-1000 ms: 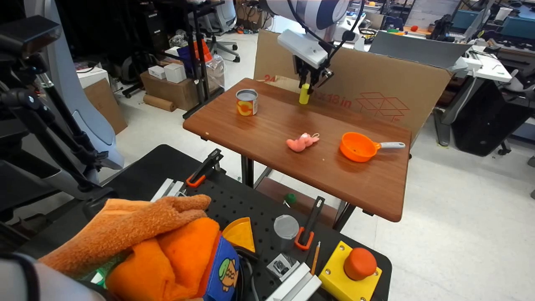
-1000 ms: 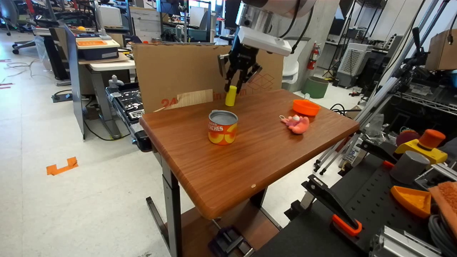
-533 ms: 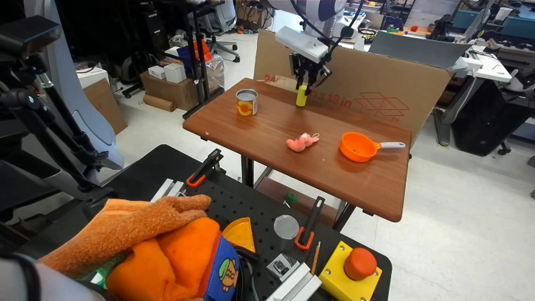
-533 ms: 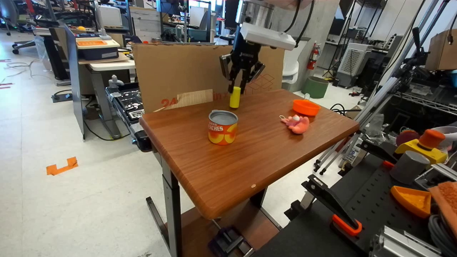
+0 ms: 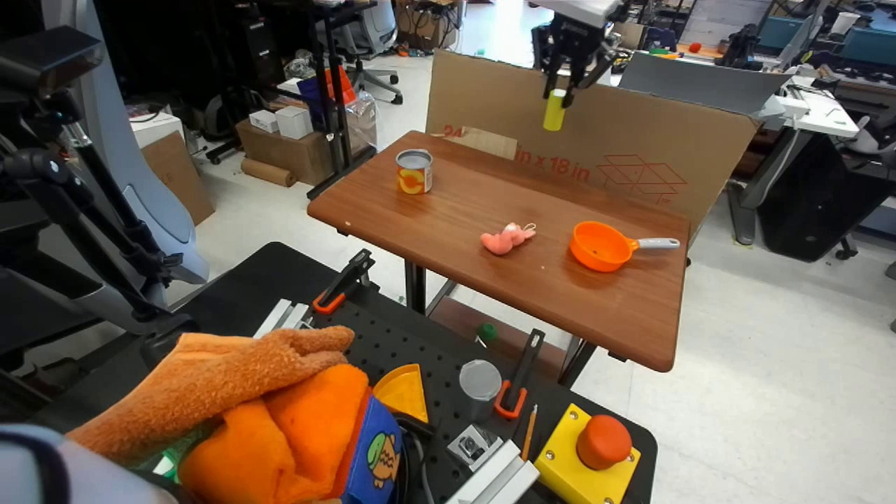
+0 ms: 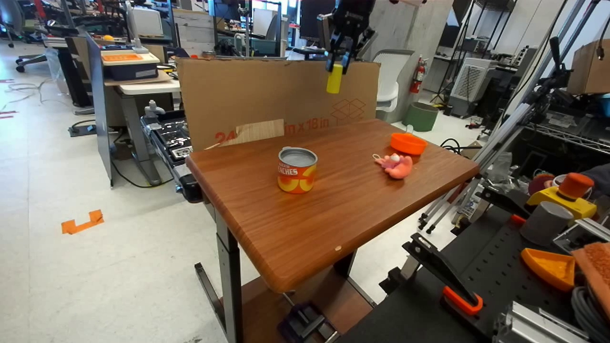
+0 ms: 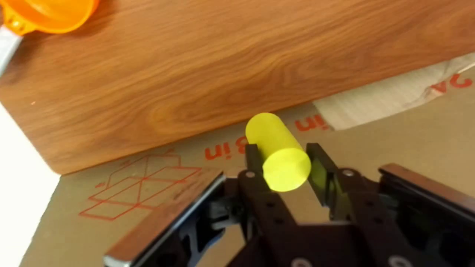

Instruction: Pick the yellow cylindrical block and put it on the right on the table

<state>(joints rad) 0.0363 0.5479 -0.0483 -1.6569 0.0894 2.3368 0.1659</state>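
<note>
Gripper (image 7: 284, 159): you are holding the yellow cylindrical block (image 6: 333, 80) between the fingers (image 7: 320, 174). The jaws are standing only part-way apart, with the block filling the gap and the fingers bearing on it from two sides, near its upper end. Its lower end is projecting beyond the fingertips, pointing down and leaning slightly.

The block is hanging clear of the table (image 5: 455, 217), whose top is lying below the jaws. In both exterior views a cardboard sheet (image 5: 630, 133) is standing behind the jaws. Whether the block is hanging over the tabletop or just past its edge, you are not able to tell.

Other items, relative to the jaws in an exterior view: the can (image 5: 414, 171) is standing below and well left; the pink piece (image 5: 505, 240) is lying below, somewhat left; the orange bowl (image 5: 595, 255) is resting below and right. In the wrist view, part of the orange bowl is showing up and left of the jaws.
</note>
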